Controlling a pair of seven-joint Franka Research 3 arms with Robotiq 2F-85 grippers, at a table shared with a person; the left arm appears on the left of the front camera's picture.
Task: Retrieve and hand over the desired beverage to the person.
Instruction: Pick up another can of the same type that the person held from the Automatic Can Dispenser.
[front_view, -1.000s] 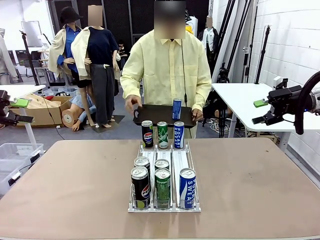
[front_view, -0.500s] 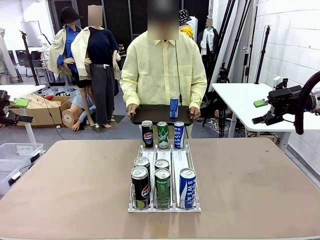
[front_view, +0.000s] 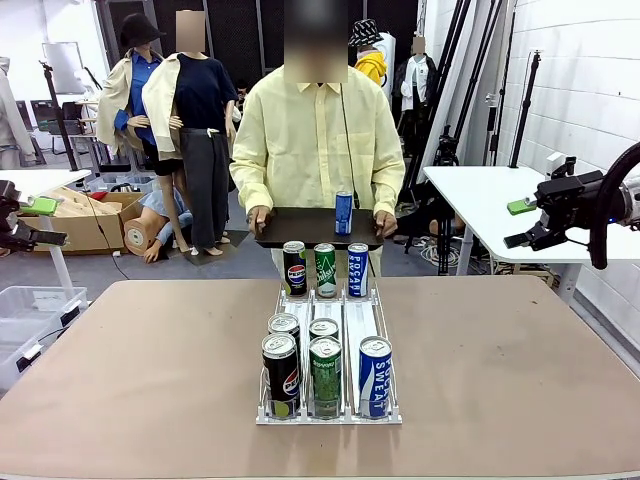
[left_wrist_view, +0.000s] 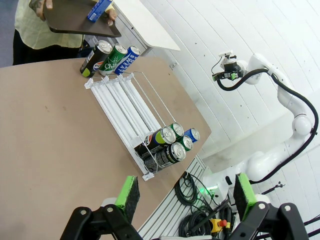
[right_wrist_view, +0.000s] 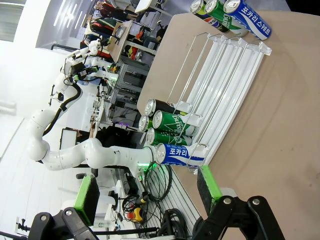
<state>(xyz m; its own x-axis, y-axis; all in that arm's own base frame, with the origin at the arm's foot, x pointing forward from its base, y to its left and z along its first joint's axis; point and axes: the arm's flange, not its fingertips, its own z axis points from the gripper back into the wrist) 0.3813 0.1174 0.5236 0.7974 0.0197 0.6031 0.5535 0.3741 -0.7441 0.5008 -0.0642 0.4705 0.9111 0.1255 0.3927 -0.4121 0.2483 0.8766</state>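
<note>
The person (front_view: 318, 140) in a pale-yellow shirt stands at the table's far edge, holding a dark tray (front_view: 300, 228) in both hands. A blue can (front_view: 343, 212) stands upright on it. A clear wire rack (front_view: 330, 345) in the middle of the table holds beverage cans: black, green and blue ones at its far end (front_view: 326, 270), and several more at its near end (front_view: 325, 375). My left gripper (front_view: 38, 222) hangs open off the table's left side. My right gripper (front_view: 520, 224) hangs open off the right side. Both are far from the cans, with nothing between their green pads (left_wrist_view: 127, 197).
The brown tabletop (front_view: 130, 380) is bare on both sides of the rack. A white side table (front_view: 480, 200) stands at the back right, below my right gripper. Boxes and a plastic bin (front_view: 30, 310) lie on the floor to the left.
The person has straightened up and shifted slightly left, and the tray with the blue can has moved left with them. Both grippers have stayed still and open.
</note>
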